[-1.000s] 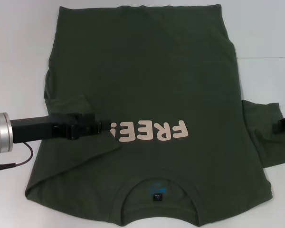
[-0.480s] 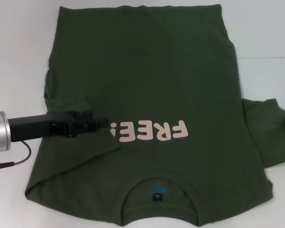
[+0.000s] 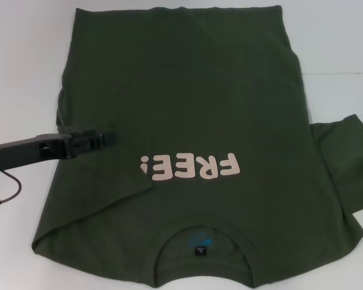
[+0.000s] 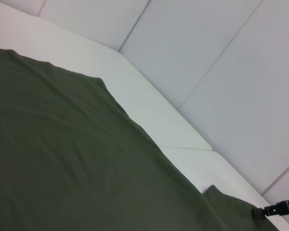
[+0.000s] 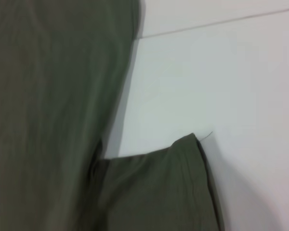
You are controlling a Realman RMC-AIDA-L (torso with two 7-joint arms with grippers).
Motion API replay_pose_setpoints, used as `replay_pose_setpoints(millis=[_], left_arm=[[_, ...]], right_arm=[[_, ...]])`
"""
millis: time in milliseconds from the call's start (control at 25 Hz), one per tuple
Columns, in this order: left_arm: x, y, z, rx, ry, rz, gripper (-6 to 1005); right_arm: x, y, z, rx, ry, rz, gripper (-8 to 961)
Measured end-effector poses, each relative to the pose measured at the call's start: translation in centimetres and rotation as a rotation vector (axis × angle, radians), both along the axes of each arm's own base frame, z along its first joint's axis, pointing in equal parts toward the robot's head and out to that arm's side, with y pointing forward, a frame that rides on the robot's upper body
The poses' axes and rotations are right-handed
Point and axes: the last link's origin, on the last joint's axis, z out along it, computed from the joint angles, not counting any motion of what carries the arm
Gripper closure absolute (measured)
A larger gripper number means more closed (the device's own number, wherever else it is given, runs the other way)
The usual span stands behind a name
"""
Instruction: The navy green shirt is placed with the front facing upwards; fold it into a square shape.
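Now the left gripper (image 3: 109, 139) is pulling back off the shirt (image 3: 187, 103) toward its own side, fingers looking closed and empty, leaving the left sleeve folded inward. Shirt lying flat on the table (image 3: 24, 72), front up; right gripper gone from the head view, its fingers closed, most likely on the shirt, right sleeve (image 3: 345, 169) waiting unfolded.

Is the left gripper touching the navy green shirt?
Cannot tell. In the head view the left gripper overlaps the navy green shirt, but its height above the cloth is unclear.

Navy green shirt (image 3: 187, 103): matt soft cloth, ribbed collar. Table (image 3: 24, 60): smooth matt white. Left end effector (image 3: 94, 140): matt black plastic.
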Motion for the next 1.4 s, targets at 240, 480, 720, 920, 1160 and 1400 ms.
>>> replay_pose_setpoints(millis=[240,480,720,920,1160,1400], left_arm=[[-0.6,-0.2,0.8,0.036,-0.026,0.03,280],[-0.7,-0.1,1.1,0.052,-0.037,0.031,281],[-0.5,0.0,1.2,0.06,-0.043,0.025,279],[-0.5,-0.1,1.3,0.071,-0.055,0.024,280],[-0.6,0.0,1.6,0.086,-0.067,0.027,279],[-0.7,-0.1,1.6,0.089,-0.072,0.03,279]], right_arm=[[-0.1,0.5,1.2,0.04,-0.006,-0.006,916],[-0.6,1.3,2.5,0.074,-0.016,0.001,907],[-2.1,2.4,2.9,0.068,-0.017,0.03,897],[-3.6,2.3,1.8,-0.019,0.032,0.034,889],[-7.1,1.4,-0.9,-0.219,0.129,0.069,880],[-10.4,1.6,-2.4,-0.332,0.152,0.131,870]])
